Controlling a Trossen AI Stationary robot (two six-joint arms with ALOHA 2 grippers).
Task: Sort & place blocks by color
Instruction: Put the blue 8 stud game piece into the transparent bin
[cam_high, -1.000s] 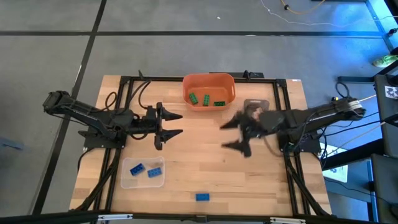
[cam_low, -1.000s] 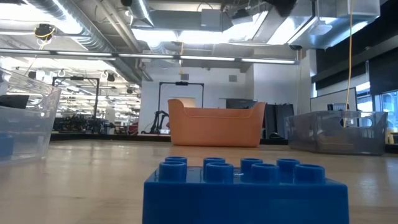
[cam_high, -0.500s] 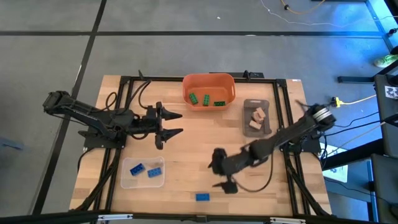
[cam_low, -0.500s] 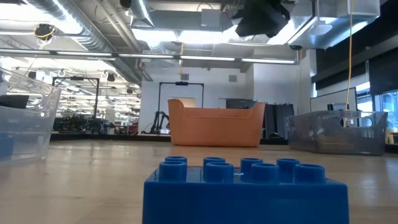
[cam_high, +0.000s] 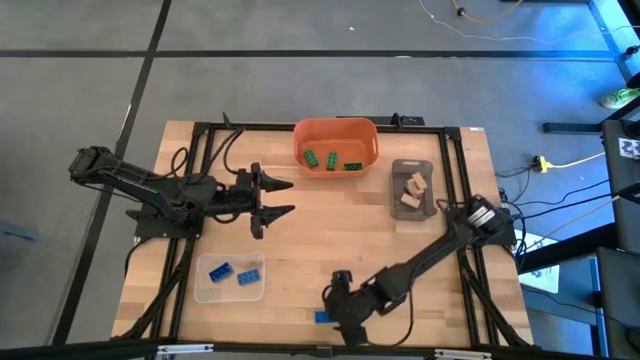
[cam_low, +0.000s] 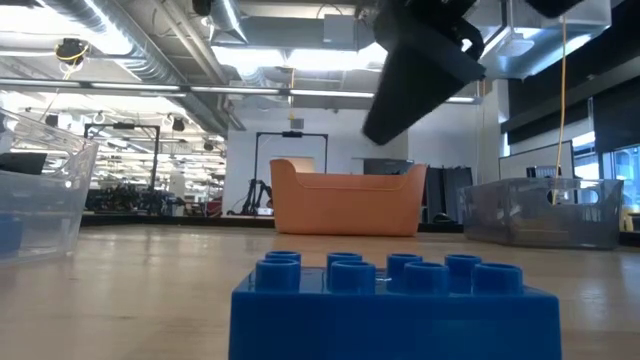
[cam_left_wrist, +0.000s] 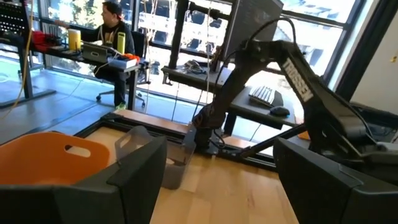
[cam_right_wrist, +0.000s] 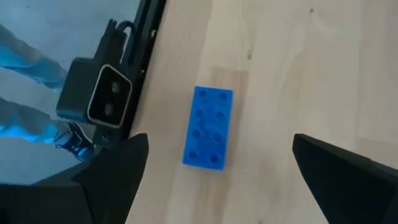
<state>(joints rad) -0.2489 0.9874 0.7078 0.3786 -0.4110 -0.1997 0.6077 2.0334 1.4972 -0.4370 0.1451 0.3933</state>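
Blue brick (cam_right_wrist: 208, 127) lies flat on the table (cam_high: 310, 240), between the spread fingers of the right gripper (cam_high: 338, 305) above it, untouched; "TROSSEN" marks that arm.

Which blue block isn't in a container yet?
The lone blue block on bare wood at the table's near edge, under the open right gripper. The other two blue blocks already lie in the clear tray.
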